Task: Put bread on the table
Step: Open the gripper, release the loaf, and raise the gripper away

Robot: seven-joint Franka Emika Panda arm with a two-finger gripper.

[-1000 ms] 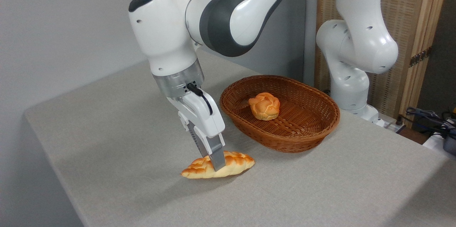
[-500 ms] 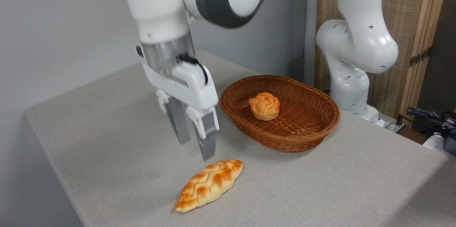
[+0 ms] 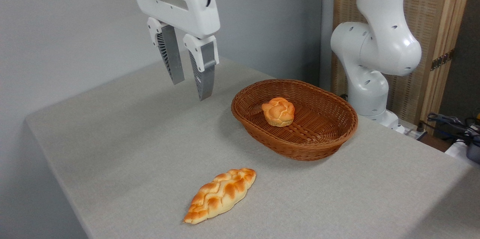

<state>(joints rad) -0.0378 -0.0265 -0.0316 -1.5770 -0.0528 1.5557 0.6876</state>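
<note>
Item: bread (image 3: 220, 195), one long braided loaf, golden-orange with paler cream flanks and darker browned ridges along the plaits, glossy surface, tapering to a point at each end. It lies flat on the table (image 3: 123, 126), in the near part of the top, well apart from everything else. Long axis diagonal: the near pointed end aims toward the lower left, close to the front edge of the table; the far end aims toward the upper right, in the direction of the basket (image 3: 318, 145). Table: broad flat top under a light grey cloth of fine, even weave, matte. Basket: oval, brown wicker, tightly woven with a rolled rim and low sloping wall, standing on the cloth to the right of centre. Inside it, on the woven floor toward the left side, one small round knotted bun (image 3: 278, 111), orange-gold, glossy. Gripper (image 3: 192, 89): white housing with a black cable looped at its top, two grey fingers (image 3: 171, 57) with ribbed inner faces, pointing downward and hanging high above the table at upper left; the fingers stand spread with a clear gap between them and nothing in it. Arm (image 3: 375, 44): smooth white jointed segments rising behind the basket at right.
</note>
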